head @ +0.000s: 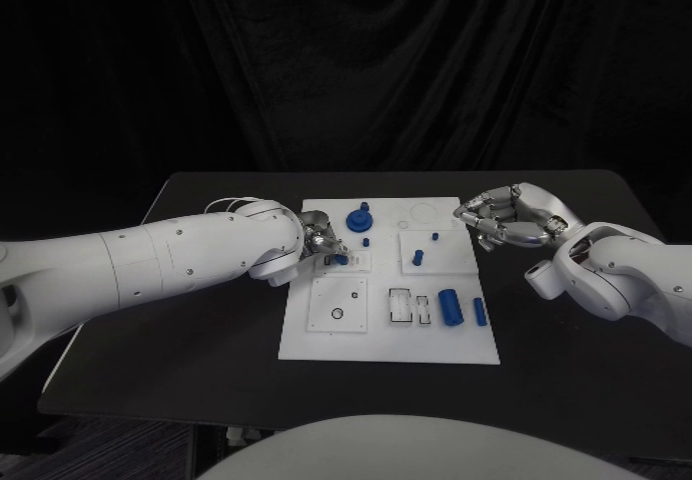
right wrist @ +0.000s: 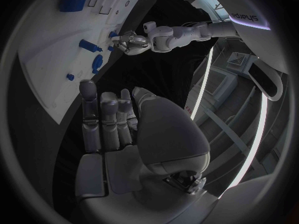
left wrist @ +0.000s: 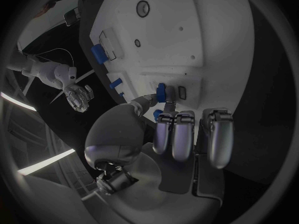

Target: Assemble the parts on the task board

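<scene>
- Task board (head: 320, 338): white rectangular plate, flat at mid-table, with square recessed panels and small cut-outs.
- Large blue part (head: 359, 218): upright, near the board's far edge.
- Blue cylinder (head: 449, 306) and slimmer blue piece (head: 479, 314): lying side by side near the board's right edge.
- Small blue pegs (head: 417, 256) (standing at mid-board).
- Small blue part (left wrist: 161, 92): pinched in the left hand's (left wrist: 187, 134) fingers, at a board recess.

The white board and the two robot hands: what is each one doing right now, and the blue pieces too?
task board: lies flat on the black table.
left hand: over the board, pinching a small blue part.
right hand: at the board's far right corner, holding nothing, fingers curled.
blue cylinder: lying on its side on the board.
blue knobbed part: standing upright on the board.
</scene>
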